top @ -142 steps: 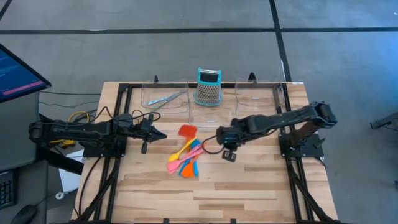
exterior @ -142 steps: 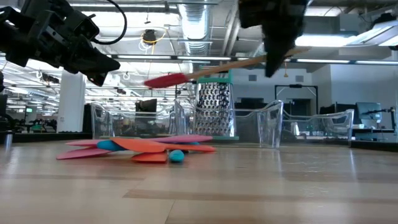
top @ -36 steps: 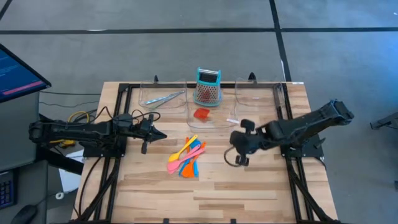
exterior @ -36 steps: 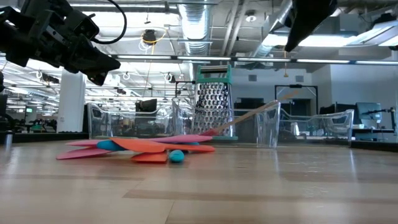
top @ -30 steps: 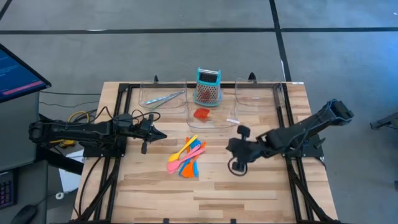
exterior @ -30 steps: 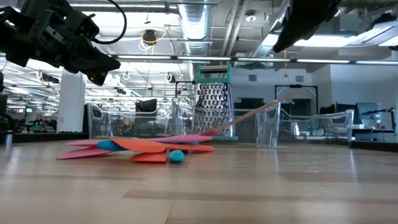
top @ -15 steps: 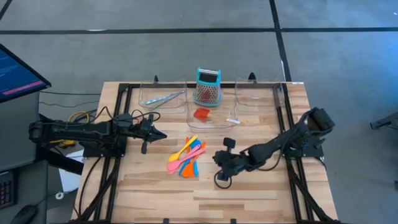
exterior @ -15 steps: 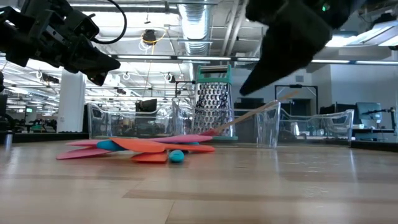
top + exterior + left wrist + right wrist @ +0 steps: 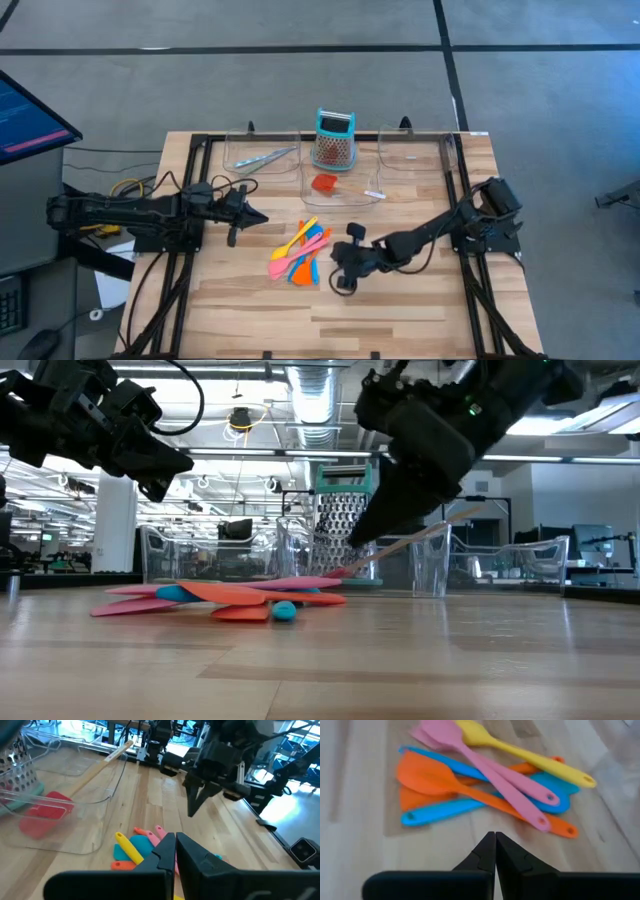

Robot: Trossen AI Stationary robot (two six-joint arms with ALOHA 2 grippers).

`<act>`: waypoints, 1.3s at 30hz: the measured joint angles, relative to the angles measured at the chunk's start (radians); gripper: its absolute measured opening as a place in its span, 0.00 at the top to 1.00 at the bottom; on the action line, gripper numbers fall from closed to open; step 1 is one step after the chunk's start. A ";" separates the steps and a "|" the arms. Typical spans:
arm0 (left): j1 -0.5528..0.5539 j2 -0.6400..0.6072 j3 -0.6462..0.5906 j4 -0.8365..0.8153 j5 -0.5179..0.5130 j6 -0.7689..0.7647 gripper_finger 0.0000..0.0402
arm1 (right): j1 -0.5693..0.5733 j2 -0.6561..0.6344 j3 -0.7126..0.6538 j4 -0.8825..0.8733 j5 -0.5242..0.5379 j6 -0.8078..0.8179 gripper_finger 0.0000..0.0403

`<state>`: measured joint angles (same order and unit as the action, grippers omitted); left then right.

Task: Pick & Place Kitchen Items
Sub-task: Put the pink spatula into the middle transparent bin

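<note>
Orange, pink, yellow and blue spatulas (image 9: 485,790) are seen fanned in a crossed heap on the bench (image 9: 400,300), the right pincer (image 9: 341,270) closed, empty, just beside.

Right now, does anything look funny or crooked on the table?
Yes. The red spatula lies head-down in the middle clear tray, and its wooden handle pokes slanted over the tray's rim instead of lying inside. The colourful utensils sit in a crisscross heap on the table, near the right gripper.
</note>
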<state>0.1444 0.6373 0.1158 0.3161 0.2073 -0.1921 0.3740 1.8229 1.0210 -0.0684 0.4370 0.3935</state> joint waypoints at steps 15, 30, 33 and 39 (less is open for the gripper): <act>-0.003 0.000 0.000 0.010 0.000 0.107 0.99 | -0.089 -0.009 0.000 0.078 -0.055 -0.034 1.00; -0.003 0.000 0.000 0.061 0.000 0.082 0.99 | -0.133 -0.010 0.000 0.084 -0.077 -0.089 0.99; -0.003 0.000 0.000 0.061 0.000 0.082 0.99 | -0.142 -0.010 0.000 0.084 -0.123 -0.189 1.00; -0.003 0.000 0.000 0.061 0.000 0.083 0.99 | -0.137 -0.010 0.000 0.083 -0.150 -0.278 1.00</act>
<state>0.1417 0.6373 0.1158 0.3775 0.2073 -0.1094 0.2372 1.8130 1.0214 0.0147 0.2871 0.1157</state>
